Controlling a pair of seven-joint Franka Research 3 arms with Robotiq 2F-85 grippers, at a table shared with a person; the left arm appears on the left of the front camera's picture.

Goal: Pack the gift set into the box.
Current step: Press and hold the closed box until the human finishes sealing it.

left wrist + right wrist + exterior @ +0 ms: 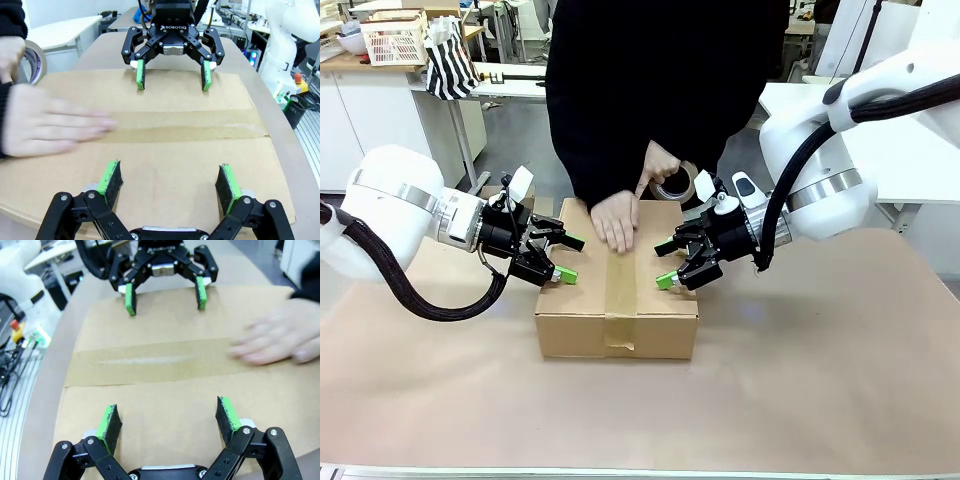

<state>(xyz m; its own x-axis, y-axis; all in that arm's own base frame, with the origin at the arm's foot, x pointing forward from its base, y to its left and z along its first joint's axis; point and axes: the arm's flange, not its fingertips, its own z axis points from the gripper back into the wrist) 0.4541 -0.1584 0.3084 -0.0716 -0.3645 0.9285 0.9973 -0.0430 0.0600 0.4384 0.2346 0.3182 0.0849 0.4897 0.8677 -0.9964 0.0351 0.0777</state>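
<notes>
Surface: brown paper-covered table [820, 380] that I share with a person [650, 90] in black standing at the far side; workshop benches and a white slatted basket [392, 42] behind
Box: the brown carton [617, 300] sits mid-table between my two arms, its top flaps folded shut, long side running away from me toward the person
Seam: a strip of brown tape [619, 290] runs along the middle of the lid and folds down over the near face
Gift set: I cannot see it with the flaps shut
My left gripper [563, 258]: fingers spread wide, clamped on nothing, green pads [110, 178] resting at the left edge of the lid; from my left wrist camera the pads sit on the cardboard on either side of bare lid
My right gripper [669, 262]: fingers likewise spread, nothing between them, pads [226, 413] at the right edge of the lid, facing my left gripper across the tape
Person's flat hand [616, 219]: palm down on the far part of the lid over the tape, blurred in both wrist views
Person's other hand [662, 165]: just behind the far edge of the carton, gripping a tape roll [677, 183]
Contact: whether my pads press the lid or only touch it, I cannot tell
</notes>
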